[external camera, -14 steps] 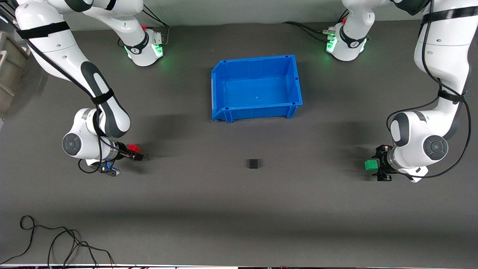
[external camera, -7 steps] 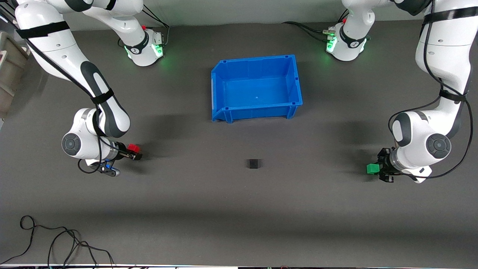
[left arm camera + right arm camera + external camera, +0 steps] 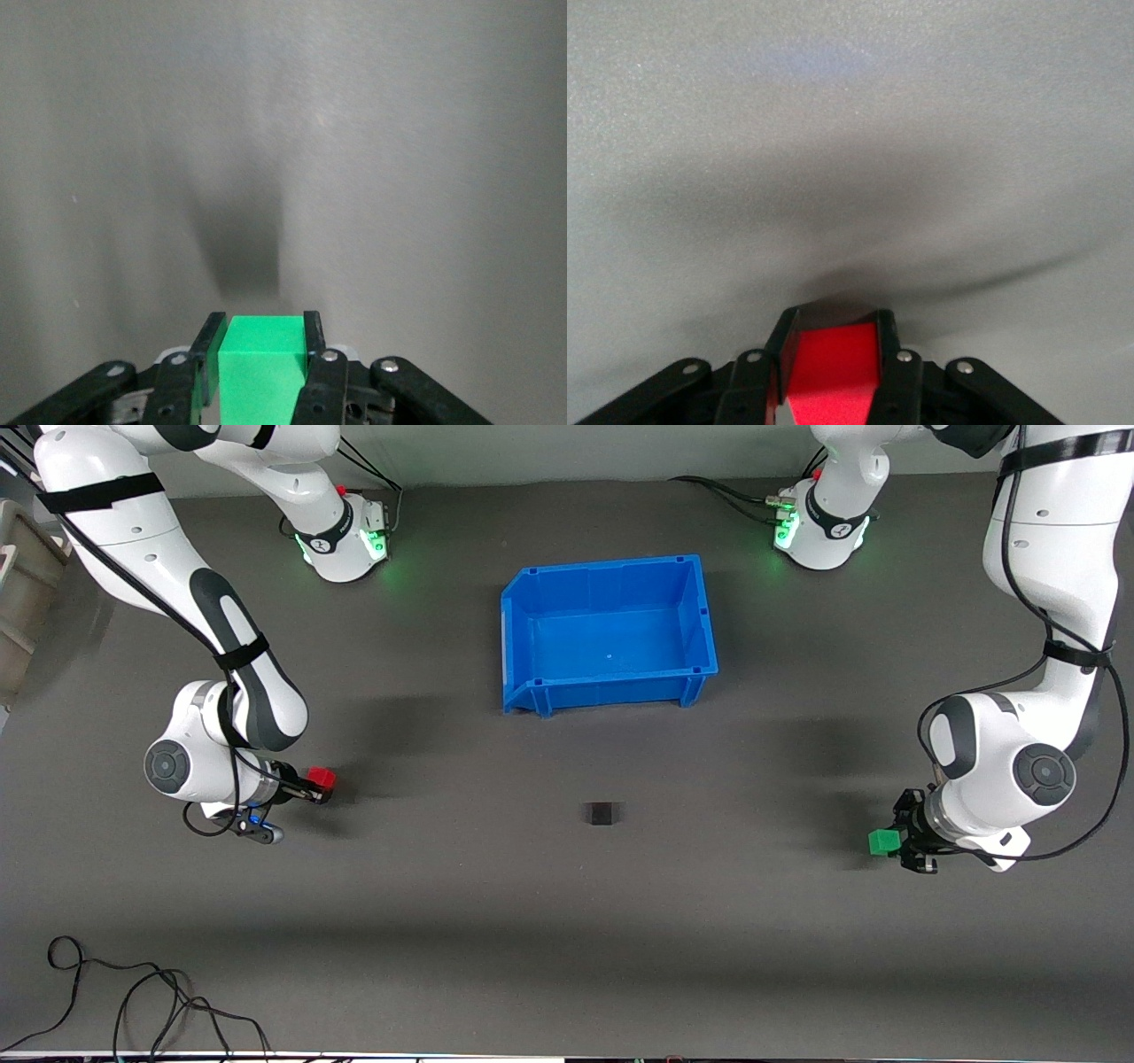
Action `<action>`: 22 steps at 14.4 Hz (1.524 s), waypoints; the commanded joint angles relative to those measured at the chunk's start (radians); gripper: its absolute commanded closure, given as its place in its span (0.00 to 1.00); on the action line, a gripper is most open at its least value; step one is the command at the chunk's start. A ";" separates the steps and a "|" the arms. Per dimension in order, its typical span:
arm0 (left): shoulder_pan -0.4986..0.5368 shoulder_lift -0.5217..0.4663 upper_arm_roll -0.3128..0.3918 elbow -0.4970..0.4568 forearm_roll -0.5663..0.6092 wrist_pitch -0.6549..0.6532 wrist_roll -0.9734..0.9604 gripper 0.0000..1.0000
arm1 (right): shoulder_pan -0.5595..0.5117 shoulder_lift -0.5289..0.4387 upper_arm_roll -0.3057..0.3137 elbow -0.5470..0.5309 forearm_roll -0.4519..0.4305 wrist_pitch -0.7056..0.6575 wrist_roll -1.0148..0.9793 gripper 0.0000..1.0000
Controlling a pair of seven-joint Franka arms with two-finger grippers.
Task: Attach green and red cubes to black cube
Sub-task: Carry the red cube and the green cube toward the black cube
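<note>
We see the left gripper (image 3: 889,842) clamped on the green cube (image 3: 882,841), at three o'clock from the black cube (image 3: 601,813). The right gripper (image 3: 321,783) is clamped on the red cube (image 3: 322,779), at nine o'clock from it.

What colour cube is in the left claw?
Green cube, clearest in the left wrist view.

You see two white arms, glossy rounded shells, dark grey joint bands. Round dark caps on wrist joints. Black straps pin black cables along links. Bases (image 3: 341,536) glow green, each with red button. Left gripper (image 3: 263,345): black fingers, black linkage bars, silver screws. Right gripper (image 3: 833,341): same black fingers, silver screws. Blue light under right arm's wrist.
</note>
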 commanded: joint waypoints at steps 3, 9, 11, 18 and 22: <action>-0.104 -0.006 0.005 0.097 0.000 -0.187 -0.116 1.00 | 0.001 -0.016 0.001 0.004 0.012 -0.054 0.015 1.00; -0.131 0.008 -0.005 0.264 -0.005 -0.322 -0.172 1.00 | 0.008 -0.053 0.007 0.186 0.044 -0.316 0.392 1.00; -0.172 0.010 -0.007 0.272 -0.002 -0.323 -0.217 1.00 | 0.011 -0.042 0.010 0.285 0.104 -0.437 0.477 1.00; -0.346 0.114 -0.007 0.327 -0.003 -0.294 -0.488 1.00 | 0.165 -0.009 0.013 0.450 0.171 -0.519 0.941 1.00; -0.412 0.157 -0.007 0.344 -0.006 -0.245 -0.539 1.00 | 0.271 0.039 0.012 0.480 0.242 -0.438 1.214 1.00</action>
